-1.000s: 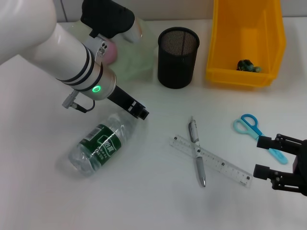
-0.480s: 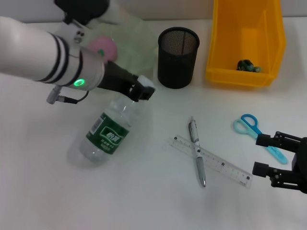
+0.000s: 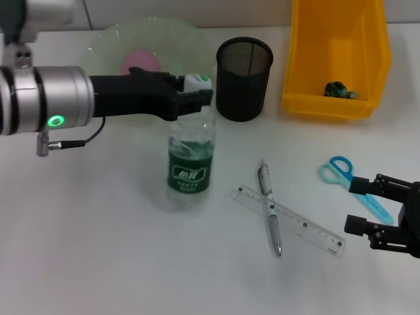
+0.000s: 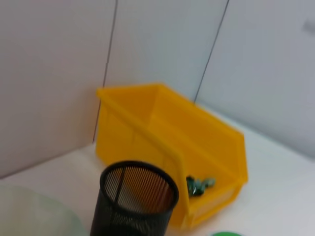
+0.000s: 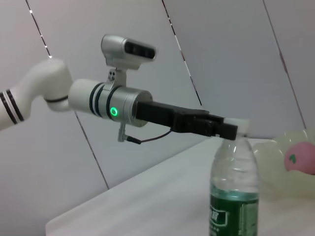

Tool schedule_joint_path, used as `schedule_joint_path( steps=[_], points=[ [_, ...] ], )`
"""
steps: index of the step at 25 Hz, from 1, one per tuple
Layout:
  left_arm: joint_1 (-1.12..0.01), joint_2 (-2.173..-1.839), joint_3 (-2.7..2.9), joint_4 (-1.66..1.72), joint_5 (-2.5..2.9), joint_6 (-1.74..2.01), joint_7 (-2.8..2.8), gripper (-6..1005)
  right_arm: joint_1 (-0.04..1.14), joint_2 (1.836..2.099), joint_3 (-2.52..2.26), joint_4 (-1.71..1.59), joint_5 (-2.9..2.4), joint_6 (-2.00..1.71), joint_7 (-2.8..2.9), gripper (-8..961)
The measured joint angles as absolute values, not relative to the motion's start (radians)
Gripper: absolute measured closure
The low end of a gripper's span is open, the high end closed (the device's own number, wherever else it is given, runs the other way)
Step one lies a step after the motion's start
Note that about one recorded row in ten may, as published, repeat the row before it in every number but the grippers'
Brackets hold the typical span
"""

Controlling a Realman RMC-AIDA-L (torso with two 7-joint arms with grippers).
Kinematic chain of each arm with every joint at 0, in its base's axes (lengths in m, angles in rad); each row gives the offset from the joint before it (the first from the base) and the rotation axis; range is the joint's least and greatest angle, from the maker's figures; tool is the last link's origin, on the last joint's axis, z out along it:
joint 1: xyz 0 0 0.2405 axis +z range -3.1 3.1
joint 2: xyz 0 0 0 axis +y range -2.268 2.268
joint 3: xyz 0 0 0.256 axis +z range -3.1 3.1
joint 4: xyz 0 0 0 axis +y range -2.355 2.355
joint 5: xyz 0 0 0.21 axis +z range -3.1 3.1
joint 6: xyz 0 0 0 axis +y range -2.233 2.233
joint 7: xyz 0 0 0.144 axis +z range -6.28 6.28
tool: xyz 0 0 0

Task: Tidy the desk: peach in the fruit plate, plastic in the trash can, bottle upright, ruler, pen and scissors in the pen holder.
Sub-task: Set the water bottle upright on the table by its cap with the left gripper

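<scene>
Head view: white desk (image 3: 98, 249) under grey wall panels; left hand (image 3: 194, 93) grasping upright bottle (image 3: 191, 157), right hand (image 3: 384, 213) released.

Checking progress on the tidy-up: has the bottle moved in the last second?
Yes. The bottle, earlier lying on its side, now stands upright nearer the pen holder, its cap held by the left gripper.

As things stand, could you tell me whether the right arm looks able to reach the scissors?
Probably yes. The right gripper sits open right beside the scissors, with nothing between them; the ruler and pen lie off to one side.
</scene>
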State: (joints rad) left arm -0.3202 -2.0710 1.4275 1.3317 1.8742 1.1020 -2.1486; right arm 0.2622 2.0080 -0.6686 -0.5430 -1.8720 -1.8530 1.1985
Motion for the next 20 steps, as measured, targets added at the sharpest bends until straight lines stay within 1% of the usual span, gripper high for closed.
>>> schedule_joint_path(
  steps=[9,20],
  points=[
    [-0.287,-2.069,1.359,1.123,1.577,1.134,-1.791,558,0.268,2.008,-0.665,-0.543,-1.871,-1.853,1.211,156],
    [-0.222,-2.069,1.351,1.074,1.382,1.195,-1.508,560,0.274,2.012,-0.652,-0.542,-1.871,-1.854,1.217,157]
  ],
)
